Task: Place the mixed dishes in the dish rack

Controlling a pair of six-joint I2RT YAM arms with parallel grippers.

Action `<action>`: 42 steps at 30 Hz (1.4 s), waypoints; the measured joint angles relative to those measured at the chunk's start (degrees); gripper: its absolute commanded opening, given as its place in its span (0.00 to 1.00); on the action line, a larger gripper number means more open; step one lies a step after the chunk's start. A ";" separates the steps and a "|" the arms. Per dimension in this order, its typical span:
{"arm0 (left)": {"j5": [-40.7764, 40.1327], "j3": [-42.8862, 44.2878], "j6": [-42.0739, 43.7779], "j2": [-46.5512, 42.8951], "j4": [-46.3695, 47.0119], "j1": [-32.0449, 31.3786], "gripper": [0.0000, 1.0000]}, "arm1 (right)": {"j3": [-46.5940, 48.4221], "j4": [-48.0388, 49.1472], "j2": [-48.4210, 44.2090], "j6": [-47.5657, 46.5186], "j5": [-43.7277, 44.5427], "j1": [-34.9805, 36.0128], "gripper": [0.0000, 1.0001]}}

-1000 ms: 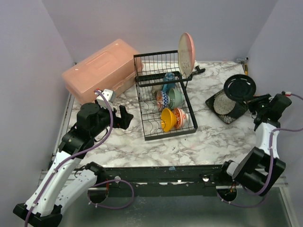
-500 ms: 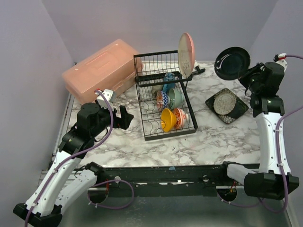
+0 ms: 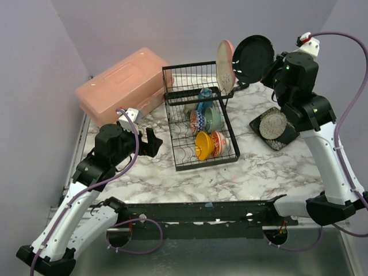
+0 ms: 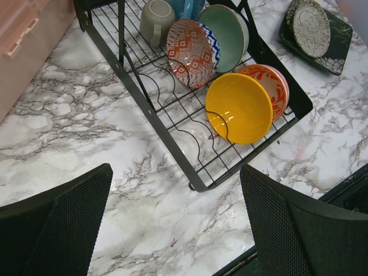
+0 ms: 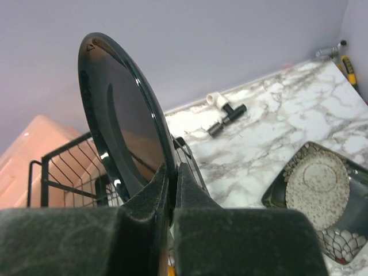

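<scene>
Nearest the bases, the left gripper (image 3: 152, 140) has not moved over the last second. It hovers well above the table just left of the dish rack (image 3: 207, 163), fingers spread wide with nothing between them, facing the rack's near corner.

In the rack's front slots the yellow bowl (image 4: 238, 108) and the red-patterned bowl (image 4: 275, 80) stand on edge. Behind them are the blue-patterned bowl (image 4: 190, 53) and the mint green bowl (image 4: 230, 35), with a mug (image 4: 155, 20) farther in. None of these has shifted.

The change is on the far side. A second ago the dark plate (image 3: 252, 59) hung low, well right of the rack, over the square dish (image 3: 275, 126) that lies on the marble there. Now the right gripper (image 5: 171, 172), clamped tight on the plate's lower rim, has carried it up and leftward. The plate stands on edge in the air above the rack's far right corner. It is just beside the pink-cream plate (image 3: 225, 66), which is already upright in a slot, but turned at a clear angle to it.

So the transport looks nearly done. What remains for this plate is probably a descent into a free curved slot beside the pink-cream one, without knocking it. The square dish, carrying a speckled saucer, still waits right of the rack.
</scene>
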 measured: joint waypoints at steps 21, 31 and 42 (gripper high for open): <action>-0.04 0.00 0.02 1.14 0.00 0.00 0.91 | 19.78 3.26 27.06 -23.28 33.44 26.27 0.00; -0.07 0.00 0.02 1.16 0.00 0.09 0.91 | 14.80 19.80 30.42 -40.65 43.34 26.47 0.00; -0.07 0.00 0.02 1.16 0.00 0.09 0.91 | 10.08 25.31 31.82 -44.04 44.89 25.86 0.00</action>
